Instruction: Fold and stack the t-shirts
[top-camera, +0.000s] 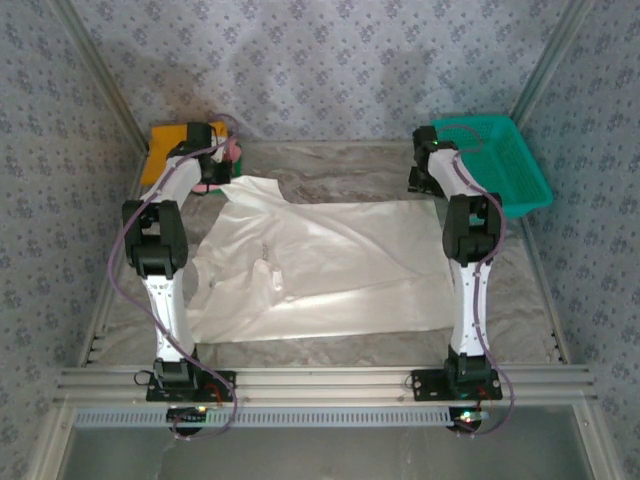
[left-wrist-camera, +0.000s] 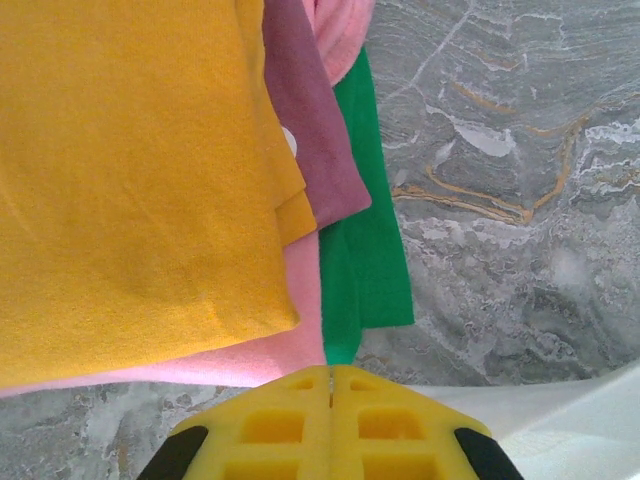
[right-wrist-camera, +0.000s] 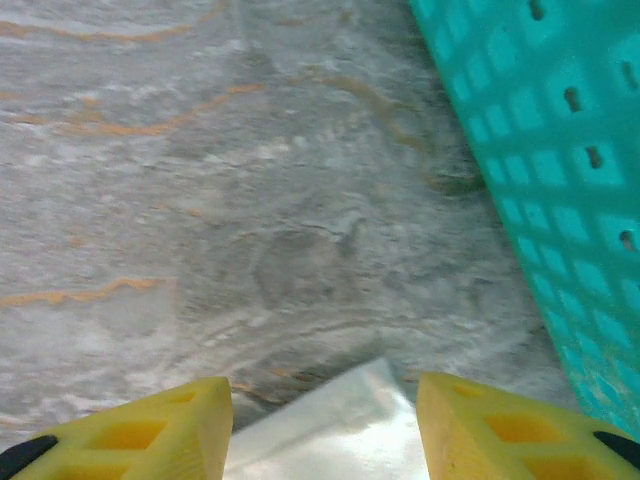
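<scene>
Grey marbled table (top-camera: 350, 165), white t-shirt (top-camera: 340, 265) spread flat across the middle, folded stack (top-camera: 170, 150) at the far-left corner, orange shirt (left-wrist-camera: 130, 180) on top, pink shirt (left-wrist-camera: 290, 330) and green shirt (left-wrist-camera: 365, 260) underneath, teal mesh basket (top-camera: 495, 165) far right.

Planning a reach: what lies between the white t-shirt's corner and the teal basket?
Bare marbled tabletop separates the white t-shirt from the teal basket, in the right wrist view.

Soft, even light from above, only faint shadows under my arms. Mild glare on the white shirt (top-camera: 330, 290). Top view slightly soft. Wrist views sharp on the table (right-wrist-camera: 200, 200); my yellow fingers (left-wrist-camera: 270, 430) blur close up.
</scene>
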